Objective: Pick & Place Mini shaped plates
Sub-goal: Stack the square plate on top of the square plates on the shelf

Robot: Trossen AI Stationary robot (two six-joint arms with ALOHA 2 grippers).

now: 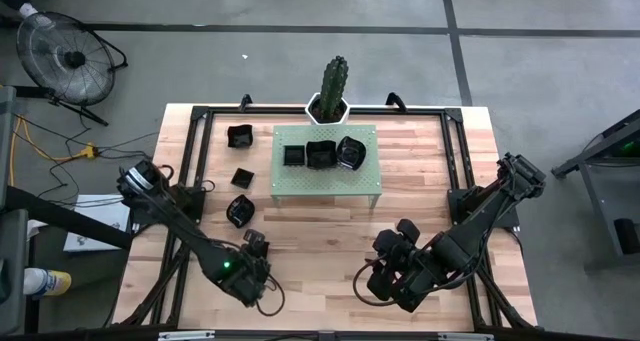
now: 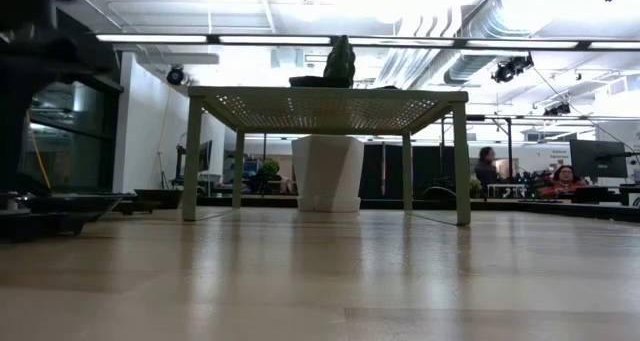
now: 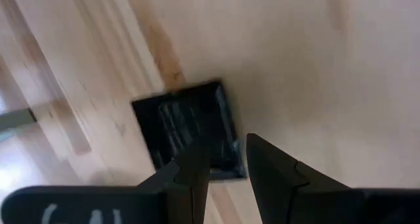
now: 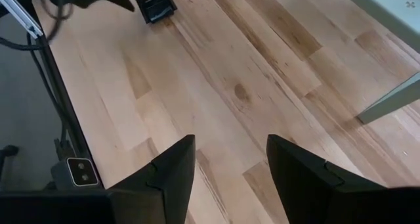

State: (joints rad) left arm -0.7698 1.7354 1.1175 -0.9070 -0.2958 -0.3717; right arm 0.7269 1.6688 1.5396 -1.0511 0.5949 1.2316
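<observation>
A wooden table [image 1: 320,236] is seen. On it are set a green stand [image 1: 327,186], a potted cactus [image 1: 329,89] at the far edge, and four black plates: one [image 1: 240,136] beside the stand, two [image 1: 243,177] [image 1: 240,211] nearer, one [image 1: 253,240] at the left arm.

Grey concrete floor [image 1: 300,56] crossed by dark tape lines; a black floor fan [image 1: 60,59] stands at the far left, with a yellow cable [image 1: 45,141] trailing nearby. Long fluorescent ceiling lights [image 2: 300,39] and exposed ducting [image 2: 470,41] overhead. Two seated people [image 2: 560,181] at distant desks.
</observation>
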